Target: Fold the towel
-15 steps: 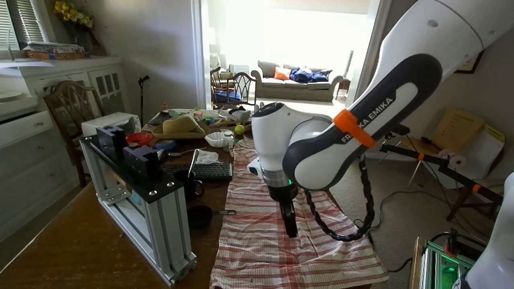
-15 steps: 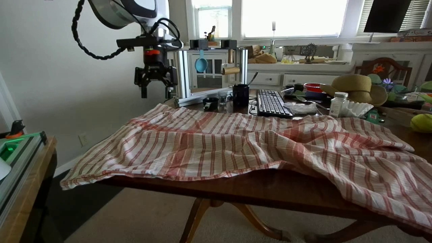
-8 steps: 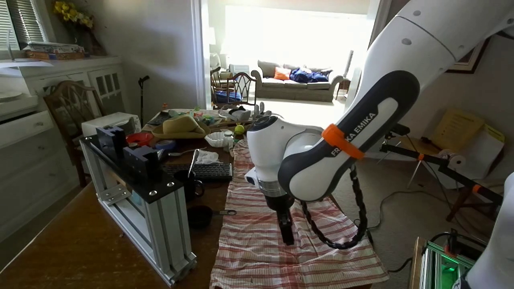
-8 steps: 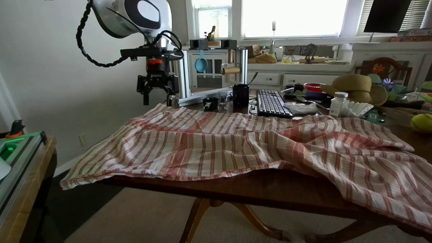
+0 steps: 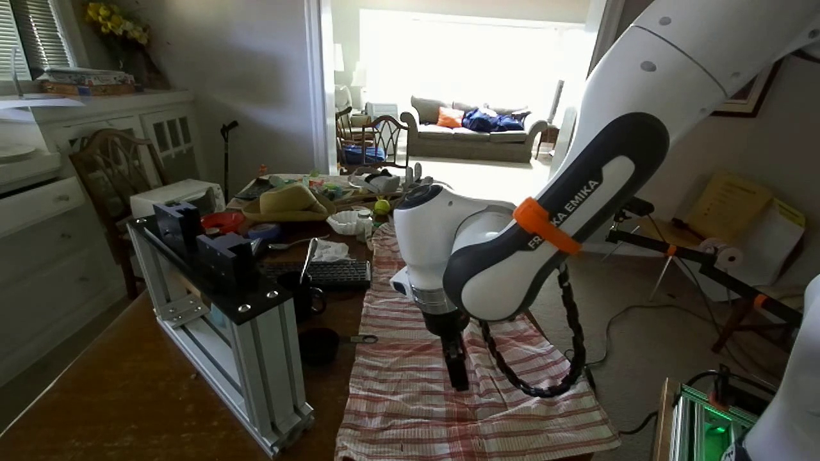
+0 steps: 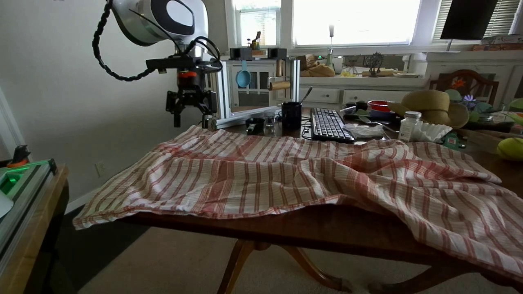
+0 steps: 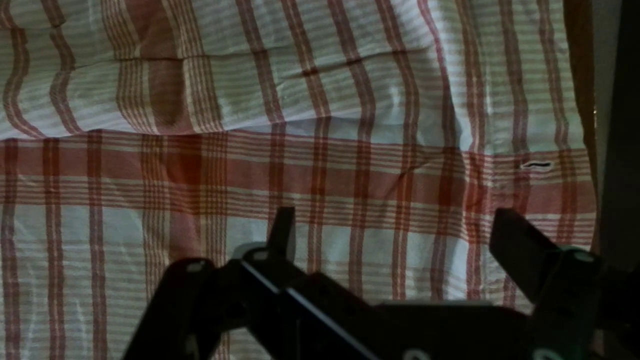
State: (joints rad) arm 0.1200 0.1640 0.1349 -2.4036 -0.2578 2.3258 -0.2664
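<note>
— Closest in, the gripper (image 7: pixel 394 220), spread wide, pinching nothing!
— And below it?
— The towel (image 7: pixel 340 182), sprawled rumpled across the table (image 6: pixel 318 228), with a loose ridge in it.
— Folded?
— No neat fold that I can see; grip, lift and turn-over all look left to do! Farther off, the keyboard (image 6: pixel 329 124) lies just beyond.
</note>
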